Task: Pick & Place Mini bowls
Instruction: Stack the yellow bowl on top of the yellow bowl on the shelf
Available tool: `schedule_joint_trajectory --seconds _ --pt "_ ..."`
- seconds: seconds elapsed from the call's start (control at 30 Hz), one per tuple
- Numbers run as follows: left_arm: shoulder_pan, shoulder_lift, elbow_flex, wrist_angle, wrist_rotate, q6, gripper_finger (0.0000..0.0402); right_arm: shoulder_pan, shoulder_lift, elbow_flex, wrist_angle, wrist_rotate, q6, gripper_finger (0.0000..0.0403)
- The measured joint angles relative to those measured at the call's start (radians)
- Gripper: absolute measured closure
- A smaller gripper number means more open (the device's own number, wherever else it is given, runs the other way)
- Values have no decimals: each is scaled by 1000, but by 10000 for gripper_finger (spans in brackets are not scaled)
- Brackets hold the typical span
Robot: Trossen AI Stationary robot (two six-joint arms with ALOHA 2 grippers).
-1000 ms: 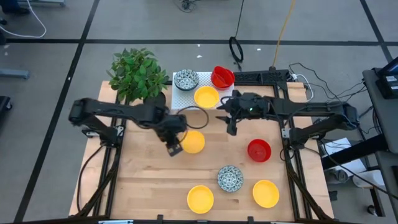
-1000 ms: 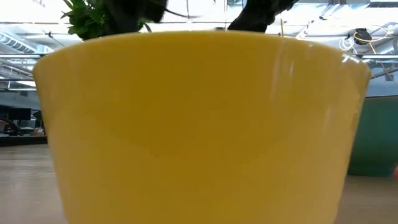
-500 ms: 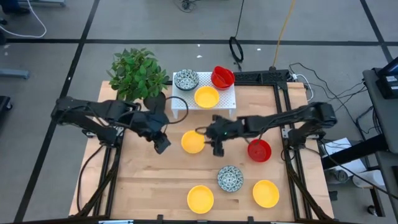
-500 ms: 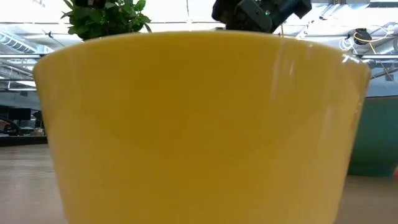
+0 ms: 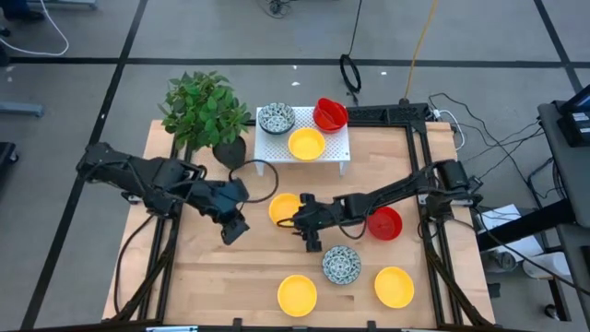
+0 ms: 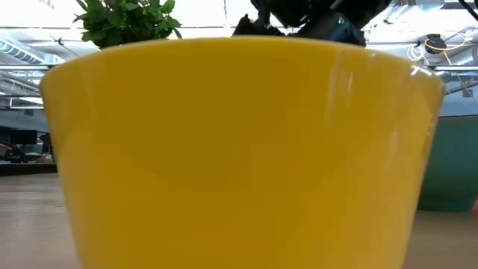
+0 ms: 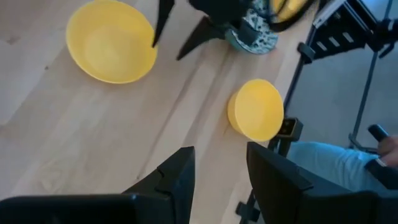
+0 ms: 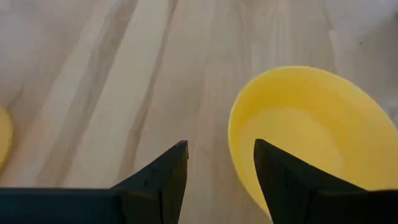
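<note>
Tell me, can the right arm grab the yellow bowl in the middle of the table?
Probably yes. The right gripper hangs open right beside the middle yellow bowl, with only bare wood between them in its wrist view. The left gripper sits off on the bowl's other side, out of the way.

Upright mini bowls scattered across table

A: Left arm? 
B: Reaches in from the left side, folded at the elbow. Left gripper high over the tabletop, fingers parted, nothing between them.

A: Right arm? 
B: Stretched long toward table centre. Right gripper close to the left one, fingers apart, empty.
</note>
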Motion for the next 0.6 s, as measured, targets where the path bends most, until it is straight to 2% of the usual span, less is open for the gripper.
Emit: schedule_joint_trajectory --seconds 0.1,0.33,0.43,0.6 --pt "-23 0 0 0 0 -1 254 -1 34 1 57 3 -43 231" --pt "-62 0 0 0 -2 -23 254 -1 84 0 68 6 -158 231" --pt "-74 0 0 0 -1 -27 254 -2 93 0 63 79 -161 236" --pt "-84 0 0 0 -14 -28 254 -5 93 0 51 102 -188 286"
